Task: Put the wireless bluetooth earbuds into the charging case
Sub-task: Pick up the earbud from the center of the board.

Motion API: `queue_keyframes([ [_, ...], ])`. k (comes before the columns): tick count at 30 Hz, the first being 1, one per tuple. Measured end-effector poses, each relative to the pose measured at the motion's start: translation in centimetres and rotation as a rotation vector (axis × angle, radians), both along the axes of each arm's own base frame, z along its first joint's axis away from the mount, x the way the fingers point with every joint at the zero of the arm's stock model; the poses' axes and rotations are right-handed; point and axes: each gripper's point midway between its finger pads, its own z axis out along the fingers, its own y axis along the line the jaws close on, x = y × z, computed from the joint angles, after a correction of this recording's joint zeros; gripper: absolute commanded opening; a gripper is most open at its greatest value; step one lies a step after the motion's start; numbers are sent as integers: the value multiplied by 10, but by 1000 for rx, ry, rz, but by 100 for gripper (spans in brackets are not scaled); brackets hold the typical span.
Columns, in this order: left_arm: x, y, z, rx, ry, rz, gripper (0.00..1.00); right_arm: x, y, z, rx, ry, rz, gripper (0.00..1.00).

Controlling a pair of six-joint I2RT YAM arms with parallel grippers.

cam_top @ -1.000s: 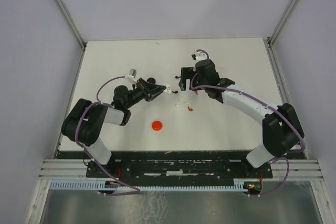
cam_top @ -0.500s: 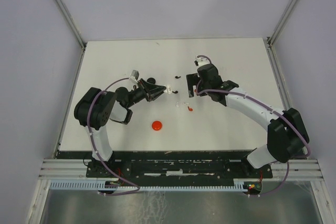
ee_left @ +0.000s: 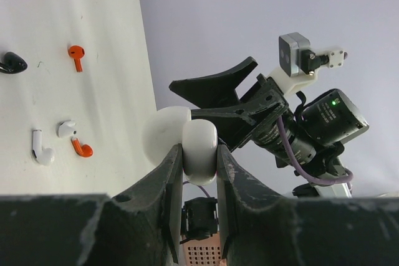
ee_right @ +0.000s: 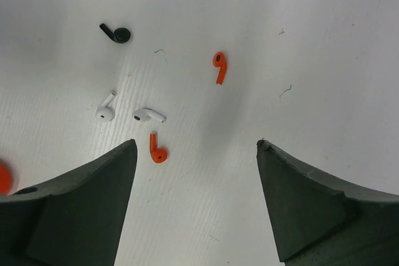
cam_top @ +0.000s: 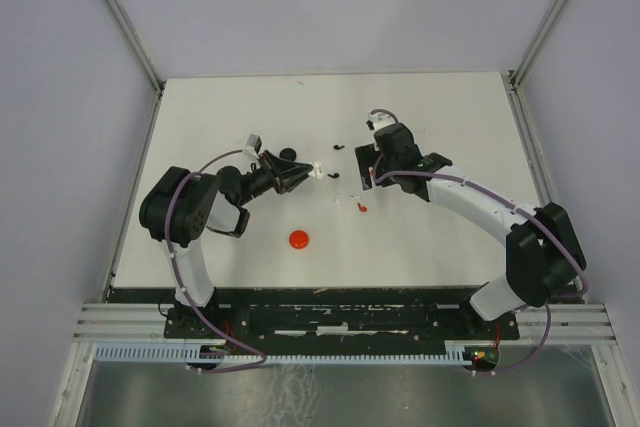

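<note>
**Top and wrist views: bimanual earbud insertion, approach stage.** Over the last second the right arm is carrying the right gripper (ee_right: 196,146) a little toward its own side. A black earbud (ee_right: 116,33), not distinguishable beside the fingers one second ago in the top view, is now lying exposed on the table (ee_right: 324,35). The left arm is folding at the elbow and drawing the left gripper (ee_left: 199,157) slightly back from the centre; in the last half second the right arm is barely shifting.

The left gripper is clamping a white charging case (ee_left: 198,141) between both fingers and holding it clear of the table, its lid appearing swung open. The right gripper is standing spread wide with nothing between its fingers, hovering above the scattered earbuds.

One red earbud (ee_right: 218,66) is lying apart from the others. Two white earbuds (ee_right: 106,110) (ee_right: 148,115) are lying near each other, with a second red earbud (ee_right: 156,149) just beside them; none is sitting in the case. A red round case (cam_top: 299,239) is lying well apart, nearer the arm bases.

Read as a judgement, the case is being presented while the right arm is lining up for a pick. No earbud is grasped yet, so insertion is not begun.
</note>
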Motion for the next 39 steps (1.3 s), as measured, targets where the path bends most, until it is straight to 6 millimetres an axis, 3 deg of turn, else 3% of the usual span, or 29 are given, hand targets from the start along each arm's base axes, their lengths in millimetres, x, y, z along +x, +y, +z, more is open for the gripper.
queue_keyframes([
  [7, -2, 4, -4, 4, 14, 4, 3, -8, 8, -24, -22, 90, 64, 68],
  [21, -3, 6, -6, 7, 19, -1, 3, -11, 55, -31, -27, 128, 217, 66],
  [39, -5, 9, -9, 10, 30, 3, 3, -12, 58, -66, -122, 218, 296, 56],
])
